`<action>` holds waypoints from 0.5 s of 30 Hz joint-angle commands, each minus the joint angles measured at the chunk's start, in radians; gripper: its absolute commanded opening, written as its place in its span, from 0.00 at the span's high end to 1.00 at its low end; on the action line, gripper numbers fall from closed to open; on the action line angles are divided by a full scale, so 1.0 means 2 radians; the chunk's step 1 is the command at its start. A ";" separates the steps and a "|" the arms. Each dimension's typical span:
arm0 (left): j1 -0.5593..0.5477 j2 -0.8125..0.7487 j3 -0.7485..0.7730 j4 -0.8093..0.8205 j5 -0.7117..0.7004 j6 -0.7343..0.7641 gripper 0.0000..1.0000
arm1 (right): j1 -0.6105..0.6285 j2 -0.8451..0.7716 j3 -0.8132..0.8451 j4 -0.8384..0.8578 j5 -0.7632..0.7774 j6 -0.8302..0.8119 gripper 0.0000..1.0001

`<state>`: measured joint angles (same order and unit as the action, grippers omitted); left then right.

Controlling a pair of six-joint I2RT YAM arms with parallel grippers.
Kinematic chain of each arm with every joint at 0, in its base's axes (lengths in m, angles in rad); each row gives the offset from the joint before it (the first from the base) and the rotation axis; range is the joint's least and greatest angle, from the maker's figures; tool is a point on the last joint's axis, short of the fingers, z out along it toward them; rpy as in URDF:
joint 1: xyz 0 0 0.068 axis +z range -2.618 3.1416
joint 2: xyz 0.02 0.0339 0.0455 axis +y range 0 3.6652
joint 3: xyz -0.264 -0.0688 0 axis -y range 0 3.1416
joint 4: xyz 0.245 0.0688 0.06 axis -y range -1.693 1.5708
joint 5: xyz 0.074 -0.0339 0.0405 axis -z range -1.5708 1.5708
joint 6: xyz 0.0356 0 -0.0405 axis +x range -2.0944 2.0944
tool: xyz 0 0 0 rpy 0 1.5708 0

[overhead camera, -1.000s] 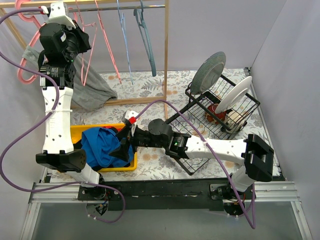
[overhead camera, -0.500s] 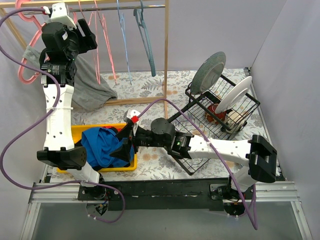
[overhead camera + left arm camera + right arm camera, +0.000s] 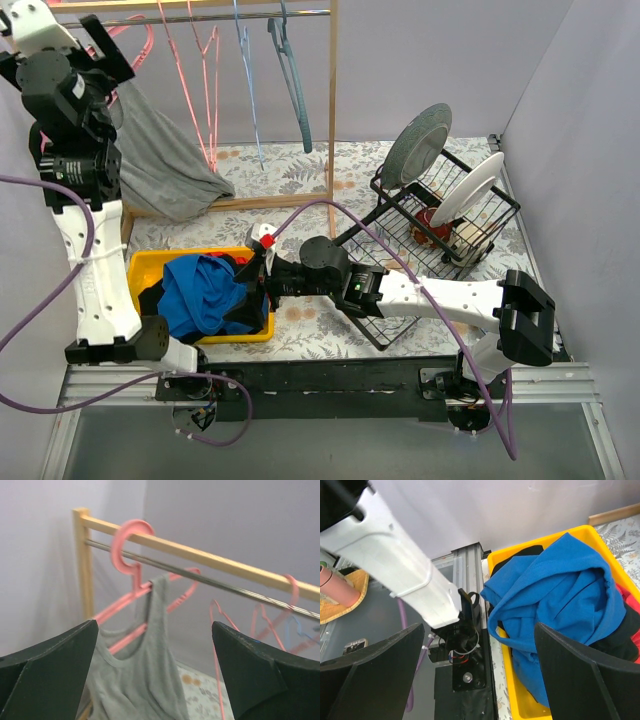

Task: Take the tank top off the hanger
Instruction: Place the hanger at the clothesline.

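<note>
The grey tank top (image 3: 160,160) hangs at the rack's left end, one strap over an arm of the pink hanger (image 3: 132,32), its hem bunched on the table. In the left wrist view the tank top (image 3: 135,670) droops below the pink hanger (image 3: 128,545), which is hooked on the metal rail. My left gripper (image 3: 112,52) is open just left of the hanger, and in its own view the left gripper (image 3: 155,630) holds nothing. My right gripper (image 3: 255,275) hovers open over the yellow bin; the right gripper (image 3: 479,630) is empty.
Bare pink hangers (image 3: 205,90), a blue hanger (image 3: 248,80) and a grey-blue hanger (image 3: 292,80) hang on the rail. A wooden post (image 3: 332,110) bounds the rack. The yellow bin (image 3: 150,263) holds blue clothing (image 3: 205,295). A black dish rack (image 3: 440,215) with plates stands right.
My left gripper has opened and let go, and the left arm has swung left and back from the hanger. The tank top now hangs from the rail. The right arm barely moved.
</note>
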<state>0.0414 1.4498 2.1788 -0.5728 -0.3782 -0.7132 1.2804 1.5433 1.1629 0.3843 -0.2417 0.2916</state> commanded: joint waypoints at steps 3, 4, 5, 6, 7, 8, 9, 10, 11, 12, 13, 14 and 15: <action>0.052 0.074 0.051 -0.057 -0.026 -0.002 0.02 | 0.000 -0.021 0.032 -0.020 -0.019 -0.003 0.01; 0.070 0.068 0.044 -0.054 -0.024 -0.007 0.02 | 0.001 -0.023 0.032 -0.023 -0.019 -0.005 0.01; 0.081 0.066 0.036 -0.050 -0.020 -0.012 0.02 | 0.000 -0.025 0.031 -0.025 -0.020 -0.007 0.01; 0.091 0.065 0.038 -0.047 -0.020 -0.024 0.02 | 0.001 -0.028 0.030 -0.031 -0.019 -0.012 0.01; 0.106 0.072 0.046 -0.051 -0.020 -0.028 0.02 | 0.001 -0.030 0.030 -0.034 -0.019 -0.014 0.01; 0.112 0.074 0.053 -0.053 -0.020 -0.031 0.02 | 0.001 -0.032 0.029 -0.038 -0.018 -0.015 0.01; 0.118 0.076 0.053 -0.044 -0.017 -0.030 0.02 | 0.001 -0.036 0.028 -0.041 -0.017 -0.016 0.02; 0.131 0.075 0.037 -0.034 -0.015 -0.028 0.02 | 0.001 -0.038 0.025 -0.040 -0.016 -0.015 0.01; 0.138 0.072 0.027 -0.022 -0.012 -0.023 0.02 | 0.002 -0.040 0.021 -0.040 -0.016 -0.015 0.01; 0.156 0.073 0.021 -0.011 -0.006 -0.025 0.02 | 0.002 -0.043 0.021 -0.039 -0.016 -0.013 0.02; 0.166 0.075 0.023 -0.010 0.004 -0.031 0.02 | 0.003 -0.043 0.020 -0.038 -0.016 -0.012 0.01; 0.175 0.080 0.026 -0.014 0.013 -0.038 0.02 | 0.004 -0.045 0.019 -0.038 -0.015 -0.012 0.01; 0.190 0.081 0.028 -0.018 0.041 -0.043 0.02 | 0.006 -0.045 0.020 -0.038 -0.015 -0.012 0.02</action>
<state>0.3412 1.6440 2.2246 -0.6437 -0.3908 -0.7635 1.2812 1.4975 1.1763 0.2863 -0.2653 0.2771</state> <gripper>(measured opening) 0.981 0.984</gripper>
